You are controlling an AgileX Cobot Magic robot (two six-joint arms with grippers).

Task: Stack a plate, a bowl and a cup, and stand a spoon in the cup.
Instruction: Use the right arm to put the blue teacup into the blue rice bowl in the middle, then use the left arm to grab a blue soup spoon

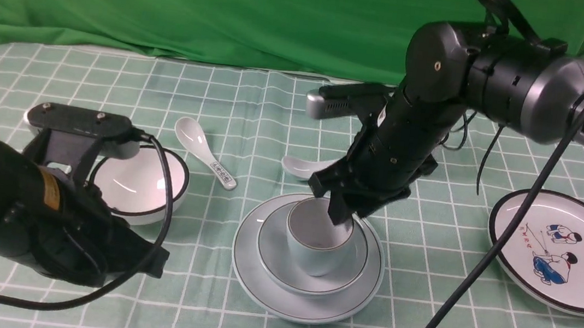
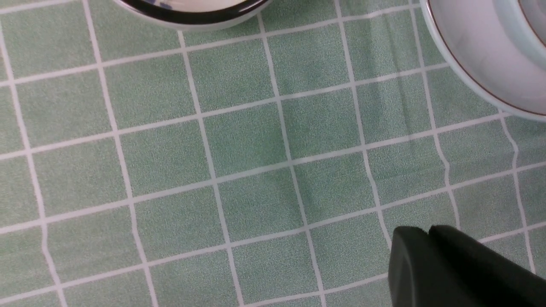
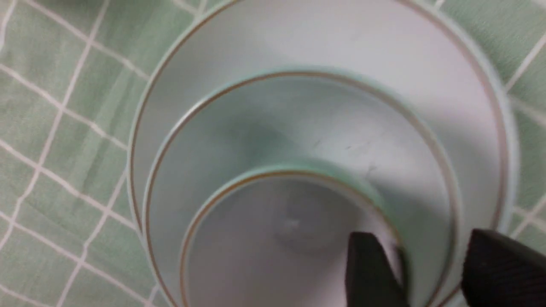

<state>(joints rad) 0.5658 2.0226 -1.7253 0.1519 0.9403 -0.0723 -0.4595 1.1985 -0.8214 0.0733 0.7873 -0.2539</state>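
Note:
The pale blue-green plate (image 1: 256,286) lies at the table's middle with the bowl (image 1: 280,267) in it and the cup (image 1: 309,257) upright in the bowl. My right gripper (image 1: 344,211) is open at the cup's far rim, one finger inside the cup and one outside. The right wrist view shows the plate (image 3: 384,38), bowl (image 3: 298,115) and cup (image 3: 256,238) nested, with the cup's wall between my open fingers (image 3: 371,268). The plain spoon (image 1: 302,166) lies behind the stack, its handle hidden by the right arm. My left gripper (image 1: 157,264) is shut and empty, low at the front left.
A white black-rimmed bowl (image 1: 141,182) sits at the left by the left arm. A white spoon with printed marks (image 1: 205,157) lies beside it. A white cartoon plate (image 1: 562,250) lies at the right. The left wrist view shows the plate's edge (image 2: 469,51) and a black-rimmed dish edge (image 2: 192,10).

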